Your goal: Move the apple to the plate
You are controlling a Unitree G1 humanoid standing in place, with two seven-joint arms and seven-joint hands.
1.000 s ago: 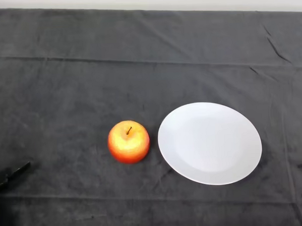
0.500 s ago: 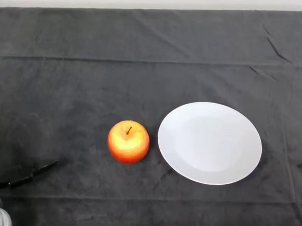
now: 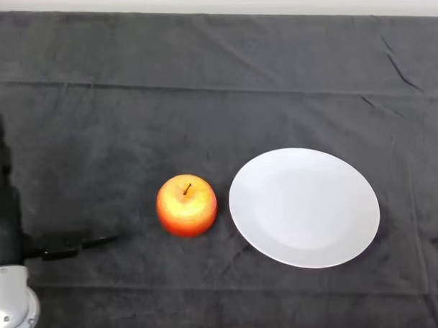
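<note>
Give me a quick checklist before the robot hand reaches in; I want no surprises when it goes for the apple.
1. Apple upright on the cloth, stem up: ok.
2. Plate bare and ready to receive it: ok.
3. Apple apart from the plate's rim, small gap showing: ok.
4. Path between the robot hand and the apple free of other things: ok.
5. Robot hand open, fingers straight, holding nothing: ok.
6. Robot hand lined up with the apple: not ok; it sits at the left edge, well away from the fruit.
</note>
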